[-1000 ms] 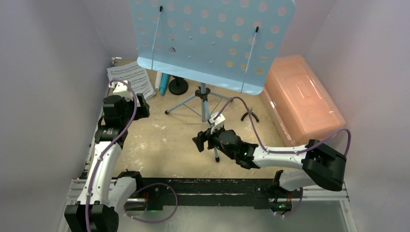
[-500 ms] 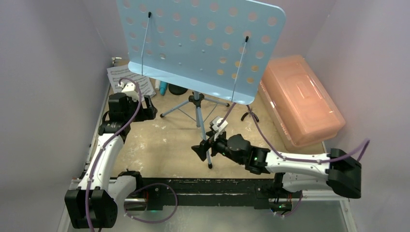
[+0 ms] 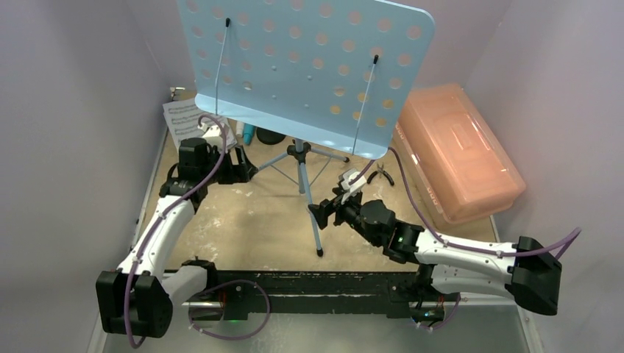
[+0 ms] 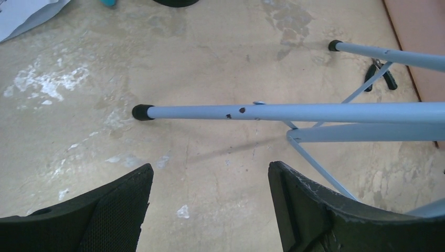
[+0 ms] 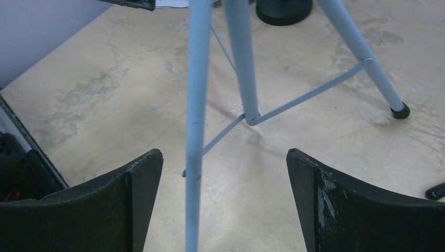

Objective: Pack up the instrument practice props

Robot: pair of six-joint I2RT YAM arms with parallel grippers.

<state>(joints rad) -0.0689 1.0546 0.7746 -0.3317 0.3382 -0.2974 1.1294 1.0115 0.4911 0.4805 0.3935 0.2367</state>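
Fingers of the right gripper (image 5: 223, 155) are spread wide, and one thin tripod leg (image 5: 193, 131) of the music rack (image 3: 302, 66) is seen between them, not clamped. The left gripper (image 4: 210, 168) is likewise held apart, with another leg just beyond its tips. The rack is judged light, stiff, smooth and top-heavy, so a grip near where the legs meet is advised. Farther off, the pink box (image 3: 460, 151) is lidded and its contents cannot be made out.

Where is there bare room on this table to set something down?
Bare tabletop lies between the left arm, the stand's near leg and the front rail. Crowded: the far corner with pages and holder, and beside the box.
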